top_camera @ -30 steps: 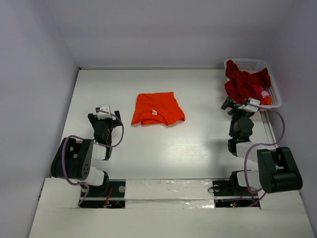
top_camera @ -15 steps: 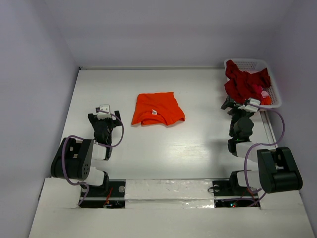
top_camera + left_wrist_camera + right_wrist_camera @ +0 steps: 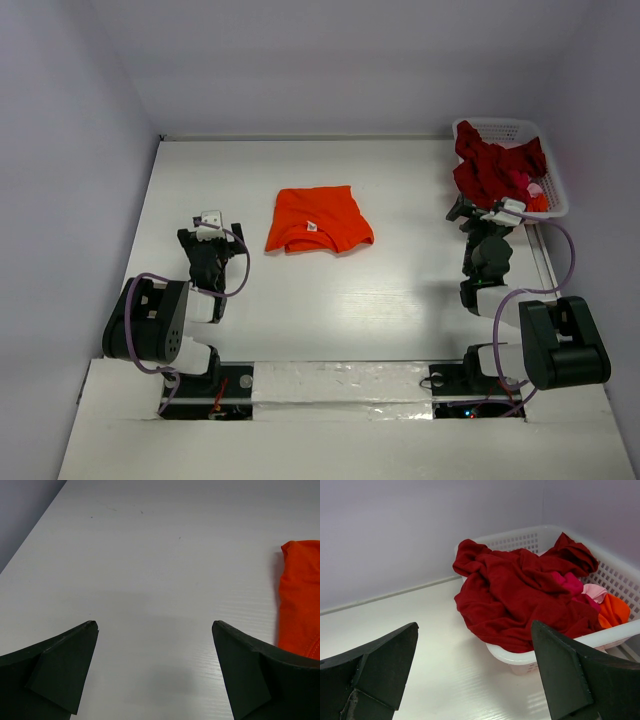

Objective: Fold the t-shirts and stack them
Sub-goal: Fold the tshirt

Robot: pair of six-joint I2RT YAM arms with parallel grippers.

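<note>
A white surface [image 3: 400,290] fills a plain booth, shut in on the left, right and far sides by pale lilac walls [image 3: 330,60]. The two arms are bolted at its near edge.

The orange shirt [image 3: 318,221] lies alone on the surface, left of centre, gathered into a compact rough square with its small white label [image 3: 311,227] facing up. The left wrist view catches one edge of it [image 3: 300,605] at the far right of the frame.

A white latticed basket [image 3: 505,128] sits in the far right corner against the walls. The red shirts [image 3: 490,165] are heaped in it in a crumpled mound that spills over its left rim. How many there are cannot be told. The right wrist view shows the heap [image 3: 520,595] close up. Pink cloth [image 3: 572,582] and a fold of orange cloth [image 3: 612,610] are tucked against the basket's [image 3: 615,635] right side.

The left claw [image 3: 210,232] hangs low over bare surface, just left of the orange shirt and apart from it. Its jaws are spread wide with nothing between them [image 3: 155,624].

The right claw [image 3: 487,212] sits just in front of the basket and points at the red heap. Its jaws are also spread wide, gripping nothing and touching nothing [image 3: 474,625].
</note>
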